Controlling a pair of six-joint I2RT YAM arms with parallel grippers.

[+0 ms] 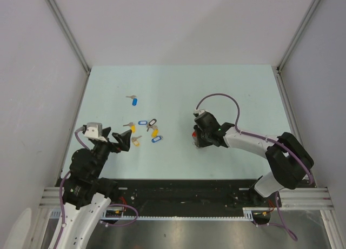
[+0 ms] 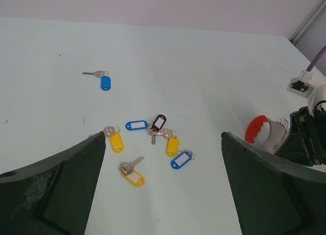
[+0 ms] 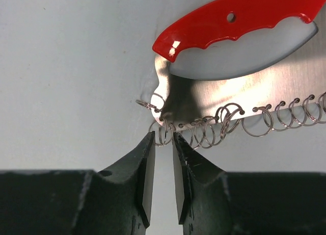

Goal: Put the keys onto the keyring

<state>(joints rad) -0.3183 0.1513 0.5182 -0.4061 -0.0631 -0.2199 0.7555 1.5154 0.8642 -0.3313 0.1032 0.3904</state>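
Note:
The keys lie loose on the pale table. One with a blue tag [image 2: 105, 82] sits apart at the back. A cluster with yellow [image 2: 116, 141], blue [image 2: 136, 125] and black [image 2: 159, 122] tags lies in front of my left gripper [image 2: 163, 139], which is wide open and empty. That cluster [image 1: 146, 131] is just right of the left gripper [image 1: 125, 140] in the top view. The keyring [image 3: 239, 16] is a red arc on a shiny plate hung with small wire rings. My right gripper [image 3: 163, 135] stands at it, its jaws a narrow gap apart with one wire ring [image 3: 165, 134] between the tips.
Grey walls with metal rails enclose the table on three sides. The right arm's purple cable [image 1: 219, 98] loops over the table behind its wrist. From the left wrist view the red keyring [image 2: 256, 129] and right gripper body [image 2: 305, 138] sit at the far right.

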